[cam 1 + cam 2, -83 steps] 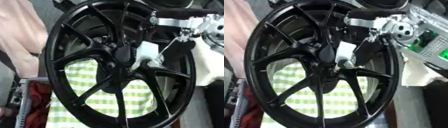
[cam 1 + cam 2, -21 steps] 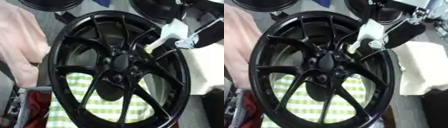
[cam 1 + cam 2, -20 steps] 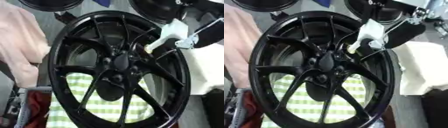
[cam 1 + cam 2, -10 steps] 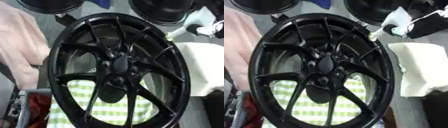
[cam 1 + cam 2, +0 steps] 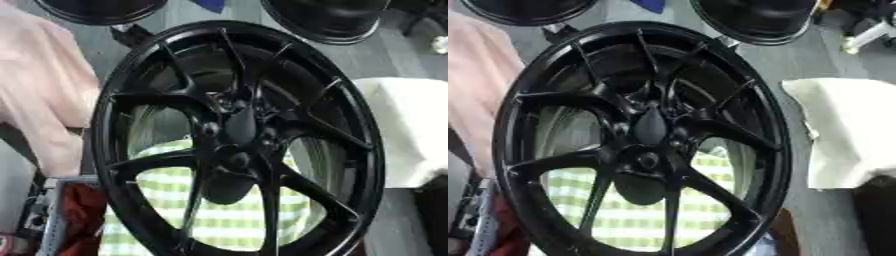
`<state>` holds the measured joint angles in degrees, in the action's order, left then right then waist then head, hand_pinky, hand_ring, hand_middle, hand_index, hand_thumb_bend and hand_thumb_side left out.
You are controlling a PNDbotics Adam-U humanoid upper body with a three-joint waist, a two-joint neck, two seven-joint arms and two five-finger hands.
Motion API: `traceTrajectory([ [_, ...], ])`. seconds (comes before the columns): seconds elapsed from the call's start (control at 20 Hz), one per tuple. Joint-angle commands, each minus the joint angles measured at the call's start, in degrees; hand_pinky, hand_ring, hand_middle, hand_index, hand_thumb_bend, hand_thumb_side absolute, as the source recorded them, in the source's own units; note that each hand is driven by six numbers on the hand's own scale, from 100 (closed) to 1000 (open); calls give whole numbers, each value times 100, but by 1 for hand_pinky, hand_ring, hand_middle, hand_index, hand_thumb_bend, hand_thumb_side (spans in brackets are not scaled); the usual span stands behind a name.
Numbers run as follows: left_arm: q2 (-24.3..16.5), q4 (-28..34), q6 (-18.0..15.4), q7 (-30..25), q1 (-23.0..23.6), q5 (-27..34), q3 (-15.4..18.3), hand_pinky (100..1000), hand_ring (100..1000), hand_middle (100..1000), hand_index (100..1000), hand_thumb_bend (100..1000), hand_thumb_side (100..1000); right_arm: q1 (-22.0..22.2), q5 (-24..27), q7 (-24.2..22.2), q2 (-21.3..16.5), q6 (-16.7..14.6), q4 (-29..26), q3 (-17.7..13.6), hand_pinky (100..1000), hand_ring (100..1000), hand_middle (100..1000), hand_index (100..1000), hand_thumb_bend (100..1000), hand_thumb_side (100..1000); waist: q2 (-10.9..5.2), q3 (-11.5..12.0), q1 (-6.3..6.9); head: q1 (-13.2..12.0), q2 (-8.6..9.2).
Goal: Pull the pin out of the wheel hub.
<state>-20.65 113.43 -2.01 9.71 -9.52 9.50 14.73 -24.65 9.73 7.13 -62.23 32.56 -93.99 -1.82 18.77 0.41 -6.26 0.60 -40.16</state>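
a large black wheel (image 5: pixel 636 145) fills most of both views, lying flat, its open face turned toward the camera. thin spokes run from the rim to the wheel hub (image 5: pixel 649 129) in the middle, which is black like the rest. below the hub's centre is a small round boss with a hole in it. i cannot make out a pin anywhere on the hub.

the right robot hand (image 5: pixel 866 36) shows only as a pale, whitish piece near the upper right edge of the right eye view, well apart from the wheel and above the white cloth (image 5: pixel 407 130). i cannot tell whether it is open, closed or gripping anything. the left robot hand shows in neither view.

under the wheel, seen through the gaps between the lower spokes, lies a green and white checked cloth (image 5: pixel 229 220). a pink cloth (image 5: pixel 44 100) hangs along the left side, just beside the rim. the white cloth lies on the grey surface to the right of the wheel. at the top edge are two more black wheels, one on the left (image 5: pixel 96 7) and one on the right (image 5: pixel 328 17). something red (image 5: pixel 83 210) sits at the lower left, partly behind the rim.
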Motion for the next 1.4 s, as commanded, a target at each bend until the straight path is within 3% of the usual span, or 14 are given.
traceTrajectory([
  [0.05, -54, 116, -24, 26, -25, -41, 64, 849, 680, 724, 844, 100, 885, 55, -103, 126, -26, -62, 620, -315, 839, 565, 353, 594, 414, 100, -61, -2, 57, -18, 46],
  [0.25, -43, 116, -50, 37, -32, -45, 67, 849, 679, 725, 844, 100, 885, 202, -346, 111, 161, -203, 1209, -449, 841, 622, 417, 637, 387, 100, -13, 33, 127, -25, 51],
  [0.35, -33, 116, -55, 38, -33, -48, 65, 849, 679, 725, 844, 100, 885, 257, -490, 126, 239, -238, 1401, -504, 834, 694, 492, 686, 440, 109, 9, 49, 159, -35, 61],
  [0.4, -29, 116, -60, 38, -34, -50, 66, 849, 679, 725, 844, 100, 885, 284, -568, 140, 272, -238, 1471, -530, 844, 744, 559, 733, 448, 143, 17, 58, 173, -40, 68],
  [0.45, -25, 116, -64, 40, -35, -50, 67, 849, 680, 725, 844, 100, 885, 305, -645, 157, 301, -232, 1516, -554, 876, 827, 697, 801, 449, 167, 23, 67, 185, -43, 72],
  [0.6, -15, 116, -72, 50, -36, -44, 69, 849, 680, 725, 844, 100, 885, 343, -800, 195, 387, -149, 1582, -622, 923, 936, 838, 806, 385, 100, 28, 89, 218, -49, 80],
  [0.85, -3, 116, -64, 72, -34, -15, 69, 849, 681, 725, 844, 100, 885, 335, -789, 325, 452, 17, 1558, -679, 932, 961, 868, 798, 393, 100, 6, 112, 246, -37, 85],
  [1.3, -4, 116, -58, 59, -30, -1, 68, 849, 682, 726, 844, 100, 886, 314, -610, 451, 481, 14, 1485, -678, 929, 952, 855, 803, 383, 100, -26, 119, 250, -26, 83],
  [1.4, -5, 116, -60, 56, -31, -1, 68, 849, 682, 726, 844, 100, 886, 288, -529, 483, 496, -59, 1413, -687, 923, 921, 815, 801, 482, 225, -32, 126, 248, -20, 84],
])
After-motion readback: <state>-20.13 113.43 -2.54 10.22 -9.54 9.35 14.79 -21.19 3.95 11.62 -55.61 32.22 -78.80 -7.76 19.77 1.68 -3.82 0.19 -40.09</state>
